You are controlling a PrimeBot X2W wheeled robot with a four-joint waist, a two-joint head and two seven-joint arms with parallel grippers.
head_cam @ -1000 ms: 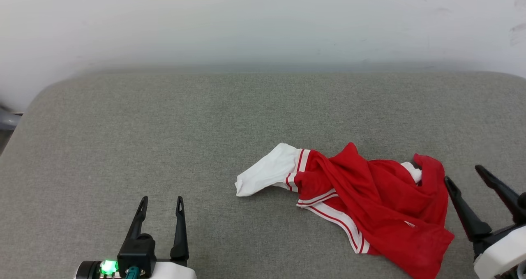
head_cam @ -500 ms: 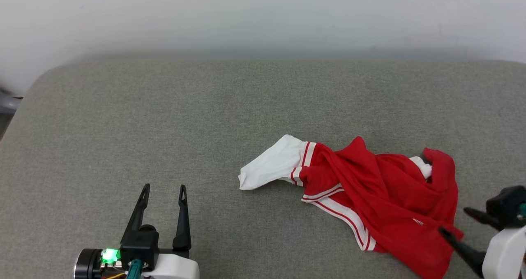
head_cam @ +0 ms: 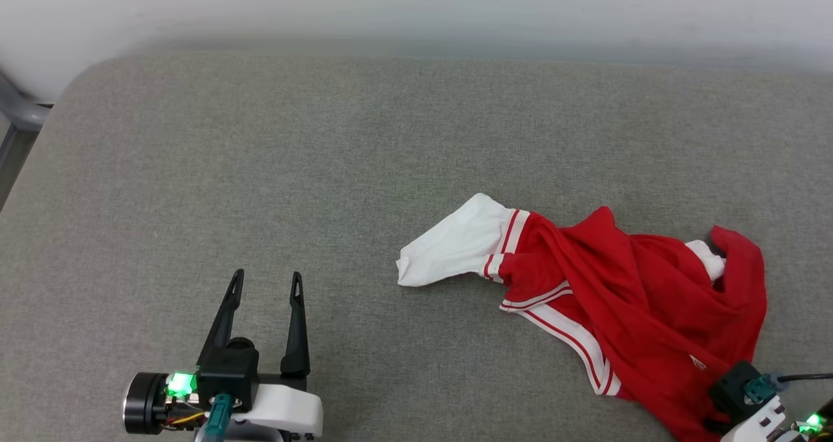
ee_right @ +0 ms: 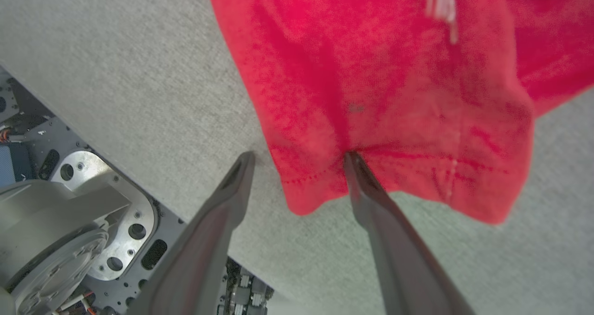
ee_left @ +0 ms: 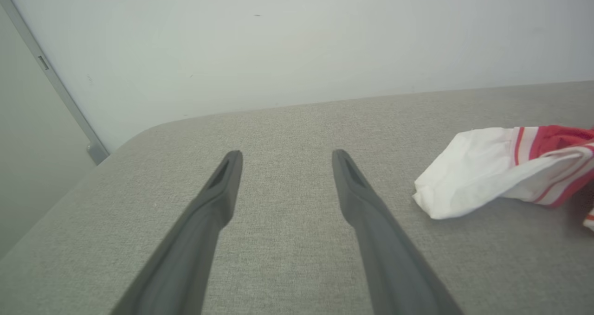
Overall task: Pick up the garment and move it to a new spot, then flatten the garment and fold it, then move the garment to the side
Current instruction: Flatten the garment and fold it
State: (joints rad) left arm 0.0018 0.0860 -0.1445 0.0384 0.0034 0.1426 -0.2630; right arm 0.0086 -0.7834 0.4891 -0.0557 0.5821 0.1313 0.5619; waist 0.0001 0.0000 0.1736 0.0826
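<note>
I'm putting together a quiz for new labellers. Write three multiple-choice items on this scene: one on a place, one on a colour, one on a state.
1. Where on the grey surface does the garment lie, in the head view?
A. right half, toward the near edge
B. far left corner
C. middle of the far edge

2. What colour is the sleeve stretched toward the left?
A. black
B. white
C. blue

3. How is the right gripper?
A. shut on fabric
B. open, at the hem
C. shut, empty

1 A: the red heap sits lower right.
2 B: the sleeve is white past striped trim.
3 B: its fingers stand spread, with the hem's corner between them.
</note>
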